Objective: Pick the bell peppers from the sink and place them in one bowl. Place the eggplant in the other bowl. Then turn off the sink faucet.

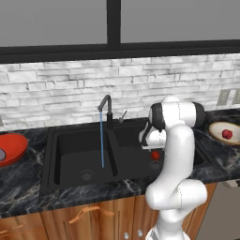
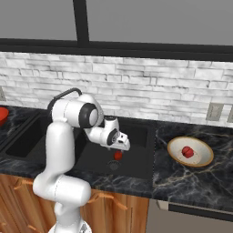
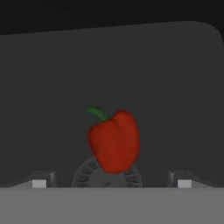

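Observation:
One red bell pepper [image 3: 114, 141] with a green stem lies on the floor of the black sink [image 1: 70, 140], partly over the right basin's drain [image 3: 87, 175]. My gripper [image 2: 120, 146] hangs just above this pepper [image 2: 118, 155], open, with a fingertip [image 3: 39, 183] on either side and nothing held. A second bell pepper [image 2: 186, 152] rests in the tan bowl [image 2: 202, 160] on the right counter. The red bowl [image 1: 14, 143] stands on the left counter; a pale grey shape [image 1: 1, 154] at its edge looks like the eggplant. The sink faucet [image 1: 107, 108] pours a blue stream [image 1: 102, 143] into the left basin.
The faucet's thin grey lever [image 1: 123, 116] stands behind the sink divider. A white brick wall backs the dark marble counter [image 2: 182, 182]. Wall outlets [image 2: 213, 112] sit at the right. Wooden cabinet fronts run below the counter.

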Available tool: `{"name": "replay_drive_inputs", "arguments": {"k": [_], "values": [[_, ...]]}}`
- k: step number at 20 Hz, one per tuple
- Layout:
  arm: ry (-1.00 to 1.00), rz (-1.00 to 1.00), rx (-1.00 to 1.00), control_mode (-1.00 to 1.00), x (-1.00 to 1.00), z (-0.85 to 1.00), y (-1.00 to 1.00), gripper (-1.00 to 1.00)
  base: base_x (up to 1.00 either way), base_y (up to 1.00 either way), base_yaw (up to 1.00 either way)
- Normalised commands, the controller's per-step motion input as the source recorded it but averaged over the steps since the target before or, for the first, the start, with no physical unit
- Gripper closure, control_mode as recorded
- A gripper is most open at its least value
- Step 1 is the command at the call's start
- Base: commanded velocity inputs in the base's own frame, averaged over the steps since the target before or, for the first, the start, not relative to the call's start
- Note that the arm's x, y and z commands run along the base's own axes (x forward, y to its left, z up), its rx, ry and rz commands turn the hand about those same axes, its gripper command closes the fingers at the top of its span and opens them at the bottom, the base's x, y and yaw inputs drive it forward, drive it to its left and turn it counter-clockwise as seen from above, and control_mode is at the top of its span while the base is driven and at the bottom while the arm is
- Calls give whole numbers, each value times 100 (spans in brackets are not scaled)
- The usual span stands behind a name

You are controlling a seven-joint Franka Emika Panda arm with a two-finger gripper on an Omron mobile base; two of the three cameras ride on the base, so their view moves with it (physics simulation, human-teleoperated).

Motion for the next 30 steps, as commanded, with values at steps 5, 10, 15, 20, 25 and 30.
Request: {"name": "replay_drive_inputs", "arguments": {"k": [5, 10, 15, 20, 25, 30], "values": [[0, 0, 0, -100, 6, -32, -6, -100, 0, 0, 0], [0, 0, 0, -100, 14, -25, -6, -100, 0, 0, 0], [0, 1, 0, -100, 12, -27, -1, -100, 0, 0, 0], [0, 2, 0, -100, 5, -31, 0, 100, 0, 0, 0], [-1, 0, 0, -100, -4, -13, 0, 100, 0, 0, 0], [-11, 0, 0, -100, -32, 41, 2, 100, 0, 0, 0]]}}
